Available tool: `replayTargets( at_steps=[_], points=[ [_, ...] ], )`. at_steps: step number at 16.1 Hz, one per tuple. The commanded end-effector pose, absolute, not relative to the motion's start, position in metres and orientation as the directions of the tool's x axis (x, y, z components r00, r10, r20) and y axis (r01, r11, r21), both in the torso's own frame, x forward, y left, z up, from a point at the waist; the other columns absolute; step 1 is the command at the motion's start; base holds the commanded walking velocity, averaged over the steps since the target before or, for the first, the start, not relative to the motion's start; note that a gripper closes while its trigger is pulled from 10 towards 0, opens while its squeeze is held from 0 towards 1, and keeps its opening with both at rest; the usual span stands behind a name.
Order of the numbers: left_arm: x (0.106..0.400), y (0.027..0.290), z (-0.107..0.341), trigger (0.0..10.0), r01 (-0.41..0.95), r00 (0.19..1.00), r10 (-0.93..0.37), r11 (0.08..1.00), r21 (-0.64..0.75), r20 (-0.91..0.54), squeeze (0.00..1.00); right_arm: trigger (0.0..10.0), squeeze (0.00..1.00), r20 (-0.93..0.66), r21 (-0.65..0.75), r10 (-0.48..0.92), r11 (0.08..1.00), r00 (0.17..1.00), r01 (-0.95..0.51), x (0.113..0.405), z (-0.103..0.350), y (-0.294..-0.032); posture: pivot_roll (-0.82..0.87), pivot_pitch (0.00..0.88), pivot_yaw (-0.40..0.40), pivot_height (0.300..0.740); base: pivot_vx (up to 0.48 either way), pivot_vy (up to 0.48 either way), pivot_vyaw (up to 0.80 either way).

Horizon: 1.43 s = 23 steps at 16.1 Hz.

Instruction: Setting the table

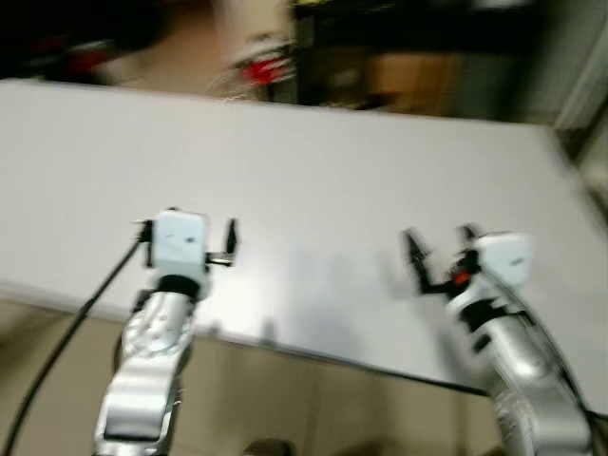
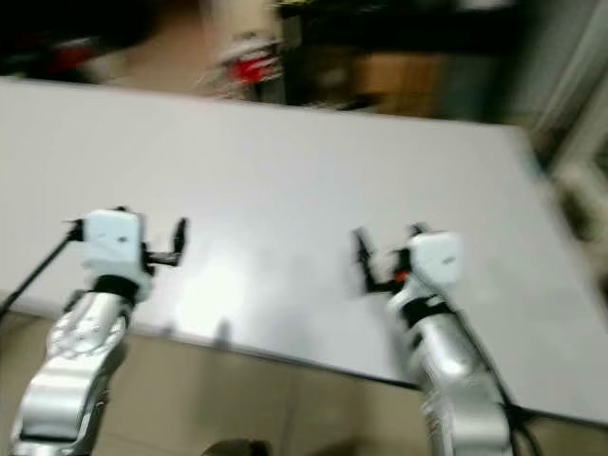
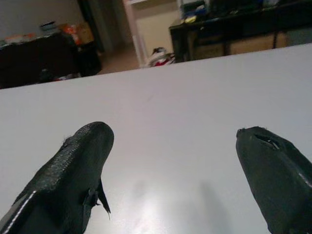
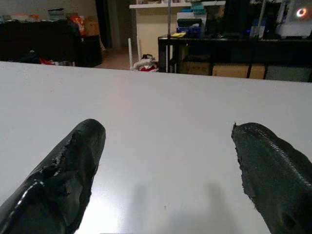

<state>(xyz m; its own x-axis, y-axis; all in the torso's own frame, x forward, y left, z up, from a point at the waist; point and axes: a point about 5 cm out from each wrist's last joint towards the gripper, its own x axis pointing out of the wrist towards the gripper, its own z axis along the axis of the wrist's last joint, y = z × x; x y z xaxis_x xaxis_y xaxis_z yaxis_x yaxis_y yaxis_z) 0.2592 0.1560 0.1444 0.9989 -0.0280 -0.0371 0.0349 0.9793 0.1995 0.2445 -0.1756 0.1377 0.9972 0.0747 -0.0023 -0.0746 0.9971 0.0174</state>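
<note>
Left gripper: you've got it over the near edge of the white table, fingers spread wide, nothing in them.
Right gripper: yours hovers beside it, well apart, fingers wide, holding nothing.
Table: bare white top; head views blurred.

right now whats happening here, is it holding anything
No, nothing is held. The robot stands at the near edge of a white table with both arms stretched out over it. The left pincer and the right pincer are both open, fingers apart, just above the tabletop with nothing between them. No dishes or cutlery can be seen on the stretch of table in front of it, so the table setting has not visibly begun. The head views are blurred.
</note>
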Motion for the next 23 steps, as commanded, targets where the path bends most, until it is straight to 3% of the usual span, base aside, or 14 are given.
replayTargets(
  at_steps=[1,5,15,21,23],
  points=[
    [0.264,0.16,0.146,10.0,0.037,0.999,-0.032,0.977,0.211,-0.027,0.0,10.0,1.0,0.037,0.01,0.041,0.999,0.998,-0.041,0.247,0.145,-0.179,0.03,0.0,0.042,0.74,0.0,0.0,0.8],
    [0.26,0.164,0.142,10.0,0.043,0.998,-0.032,0.976,0.215,-0.056,0.0,10.0,1.0,-0.003,-0.007,-0.06,0.998,0.998,0.06,0.236,0.139,-0.195,0.02,0.0,0.059,0.74,0.0,0.0,0.8],
    [0.263,0.167,0.145,10.0,0.014,0.999,-0.005,0.975,0.224,-0.042,0.0,10.0,1.0,0.007,0.038,0.076,0.996,0.997,-0.077,0.26,0.138,-0.17,0.08,0.0,0.008,0.74,0.0,0.0,0.8],
    [0.263,0.158,0.14,10.0,0.043,0.998,-0.03,0.976,0.215,-0.063,0.0,10.0,1.0,-0.023,0.1,0.065,0.993,0.998,-0.062,0.26,0.13,-0.17,0.05,0.0,0.031,0.74,0.0,0.272,0.8],
    [0.266,0.16,0.144,10.0,0.028,0.999,-0.019,0.978,0.205,-0.05,0.0,10.0,1.0,-0.001,0.104,0.07,0.992,0.998,-0.069,0.263,0.135,-0.167,0.05,0.0,0.034,0.74,0.0,0.152,0.0]
  ],
)
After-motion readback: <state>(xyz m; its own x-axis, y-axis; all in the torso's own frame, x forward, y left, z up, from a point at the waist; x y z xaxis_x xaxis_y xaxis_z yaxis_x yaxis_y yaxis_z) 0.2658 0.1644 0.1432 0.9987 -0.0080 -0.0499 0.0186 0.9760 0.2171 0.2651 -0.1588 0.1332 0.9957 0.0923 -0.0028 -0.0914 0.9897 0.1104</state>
